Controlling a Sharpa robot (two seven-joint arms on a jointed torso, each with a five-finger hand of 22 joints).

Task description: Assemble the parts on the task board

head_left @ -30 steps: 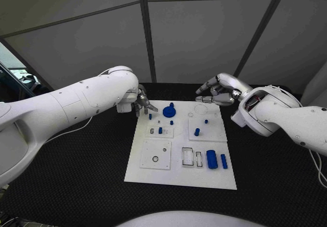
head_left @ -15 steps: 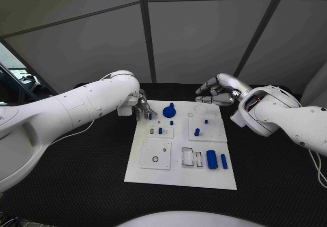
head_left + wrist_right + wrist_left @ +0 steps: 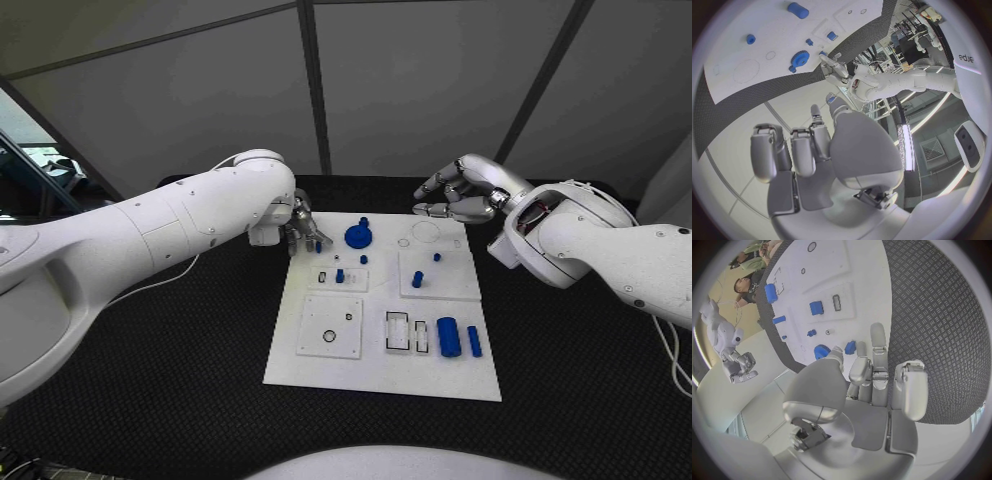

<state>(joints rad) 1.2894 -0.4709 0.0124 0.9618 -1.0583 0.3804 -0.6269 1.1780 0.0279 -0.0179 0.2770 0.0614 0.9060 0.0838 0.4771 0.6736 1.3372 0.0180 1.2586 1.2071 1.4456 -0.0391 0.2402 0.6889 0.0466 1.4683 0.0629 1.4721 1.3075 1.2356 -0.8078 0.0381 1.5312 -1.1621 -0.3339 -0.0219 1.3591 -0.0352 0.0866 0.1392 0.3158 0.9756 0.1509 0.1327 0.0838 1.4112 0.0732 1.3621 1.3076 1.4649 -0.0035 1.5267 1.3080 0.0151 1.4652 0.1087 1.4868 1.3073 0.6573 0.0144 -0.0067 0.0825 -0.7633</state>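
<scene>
A small blue peg (image 3: 850, 346) stands near the fingertips of the left robot hand (image 3: 299, 226), on the white board's (image 3: 382, 375) far corner. The right robot hand (image 3: 459, 197) is held curled, empty. The peg could be dropped if the pinch slips.

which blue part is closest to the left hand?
The small blue peg at the board's far left corner, right by the left hand; the blue gear sits further right.

Cool, even overhead light; a ceiling strip lamp (image 3: 906, 145) glares in the right wrist view. The task board (image 3: 378, 375) looks bright against the dark surface (image 3: 173, 370). Both wrist views bend strongly at their rims.
</scene>
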